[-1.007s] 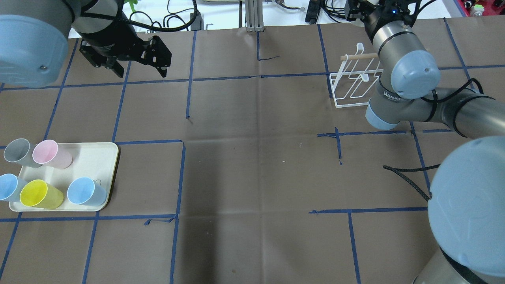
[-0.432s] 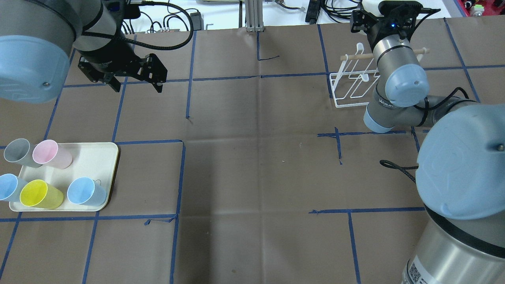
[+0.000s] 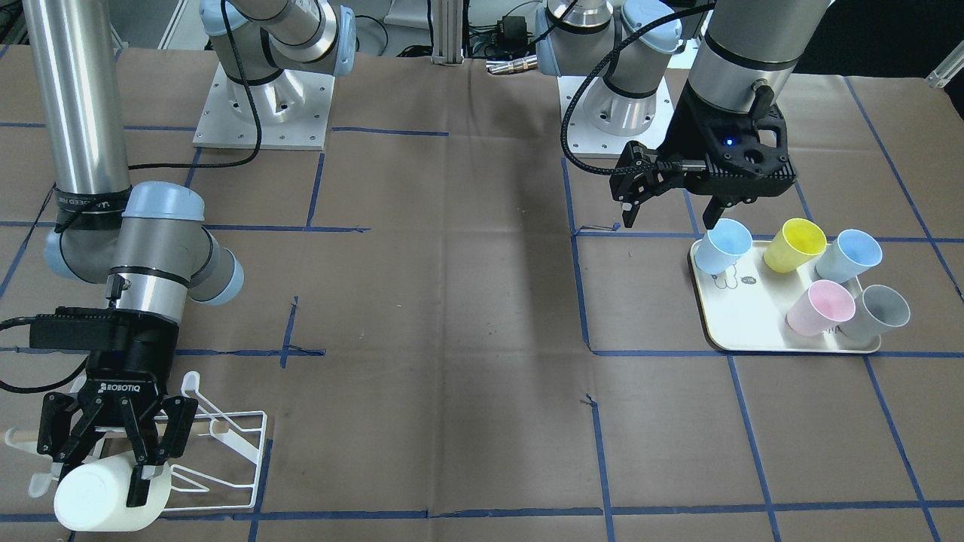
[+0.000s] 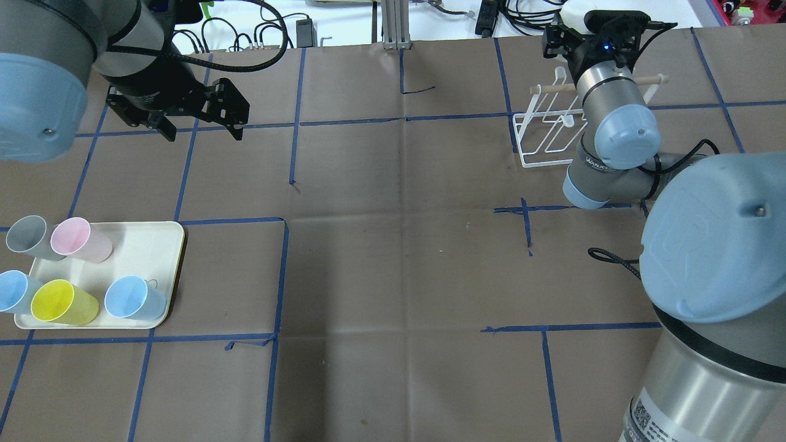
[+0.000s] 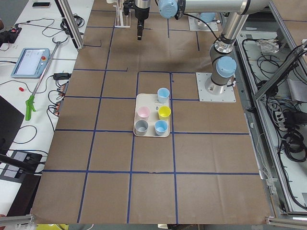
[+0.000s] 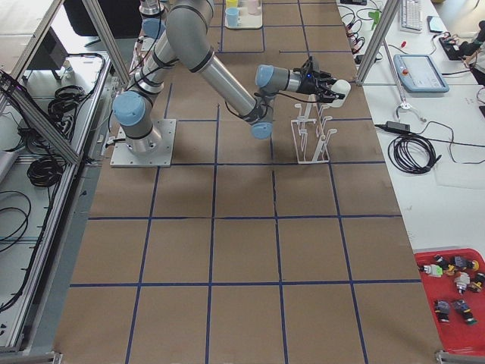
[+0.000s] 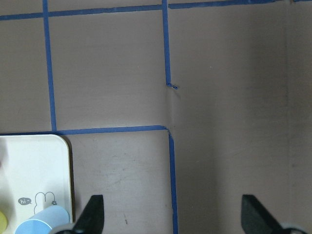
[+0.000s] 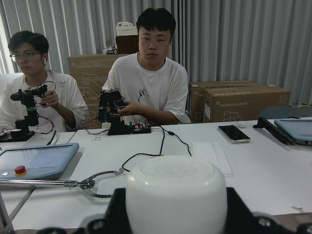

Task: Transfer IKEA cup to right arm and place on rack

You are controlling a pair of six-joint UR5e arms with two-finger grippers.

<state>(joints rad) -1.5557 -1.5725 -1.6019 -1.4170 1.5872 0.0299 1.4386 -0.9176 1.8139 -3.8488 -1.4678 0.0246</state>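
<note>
Brown-papered table (image 4: pixel 393 258): left gripper (image 4: pixel 202 130), claws spread and empty, has swung back toward the tray (image 4: pixel 147 245), while right gripper (image 3: pixel 98 474), pinching the white IKEA cup (image 3: pixel 94 503), has edged up to the rack (image 4: pixel 548 136), so only hanging's left.

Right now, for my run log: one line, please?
right jaws: shut on white cup at rack | left jaws: open, empty, near tray

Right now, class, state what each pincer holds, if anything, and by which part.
The right pincer grips the white cup across its side walls, base pointing outward. The left pincer is open, holding nothing.
</note>
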